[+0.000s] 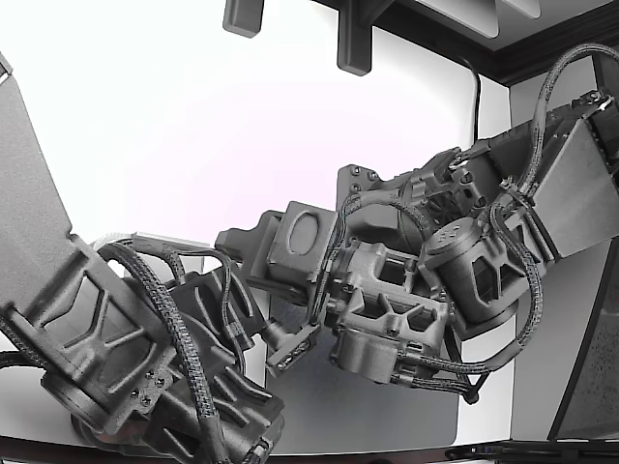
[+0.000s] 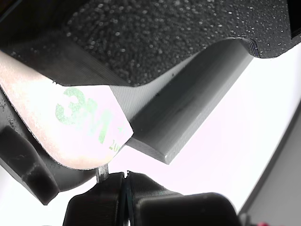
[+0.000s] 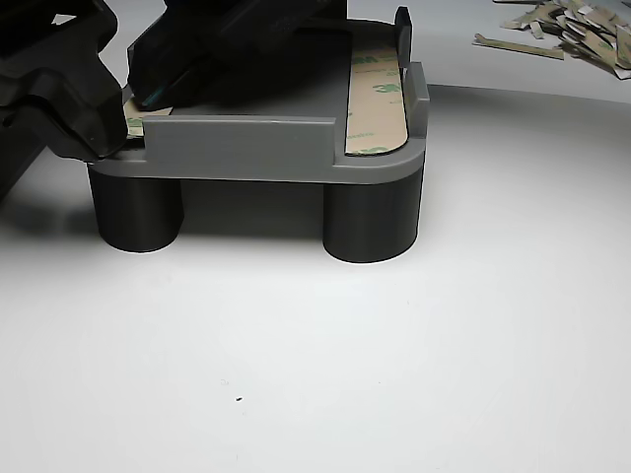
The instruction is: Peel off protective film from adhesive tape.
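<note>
The wrist view is filled by the grey holder part [image 2: 188,108], and on it lies a tape strip under white protective film [image 2: 75,122] with a green 3M print. My gripper [image 2: 126,181] sits just past the film's rounded end with its jaws pressed together. A thin pale sliver [image 2: 103,172] stands between that end and my fingers; I cannot tell whether it is pinched. In the other view the dark gripper [image 3: 118,118] hovers at the left strip's end [image 3: 138,120] on the holder [image 3: 246,148]. The film's end is lifted.
A second film-covered strip [image 3: 377,94] lies along the holder's right side in the other view. Several peeled film scraps [image 3: 572,30] are piled at the back right. The holder stands on two round legs [image 3: 370,222]. In the exterior view two dark arms [image 1: 406,290] crowd the white table.
</note>
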